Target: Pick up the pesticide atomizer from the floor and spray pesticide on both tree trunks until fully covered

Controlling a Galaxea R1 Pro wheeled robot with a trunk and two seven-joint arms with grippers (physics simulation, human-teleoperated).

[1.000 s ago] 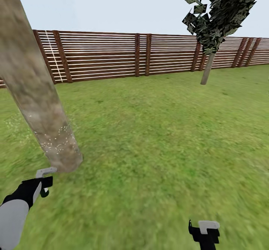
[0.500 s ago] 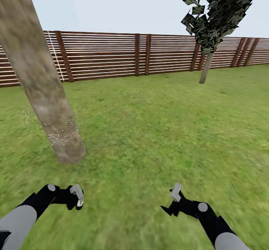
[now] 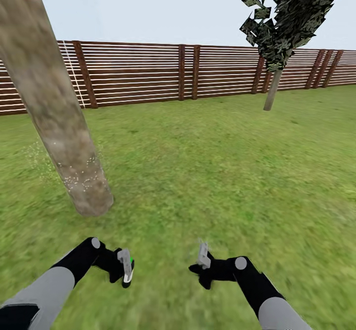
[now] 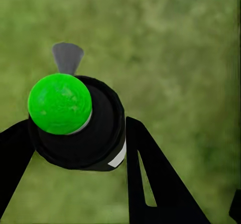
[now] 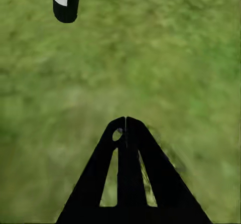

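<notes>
Pesticide atomizer [image 4: 75, 123]: held between the jaws of the left gripper [image 3: 124, 269], which pinch its black body; the green cap and grey nozzle tip face the left wrist camera. In the head view it shows as a small grey-and-green item [image 3: 126, 266] low over the grass, on the near side of the tree trunk.

Left gripper: jaws clamped on the atomizer, one finger on either side of the body [image 4: 150, 179].

Right gripper [image 3: 202, 266]: jaws pressed together, holding nothing; the fingers [image 5: 125, 174] meet at a single tip above the floor [image 5: 165, 68].

Tree trunk [image 3: 54, 117]: thick, mottled grey-tan, leaning in the head view. White specks of pesticide [image 3: 79, 177] band its lower part only, with a faint scatter over the grass to either side of the base.

Second tree [image 3: 274, 90]: well beyond the trunk, close to the wooden fence [image 3: 148, 73]. No specks can be made out on it (too far and too small to be sure).

Pick-up step: done, judging from the atomizer being in hand.

Coverage, near trunk: judged partial; the bark above the speckled band looks bare.

Remaining work: probably further spraying of the near trunk, then travel to the second tree and full coverage of its trunk.

Atomizer aim: not toward the trunk at present, as far as the head view allows.
</notes>
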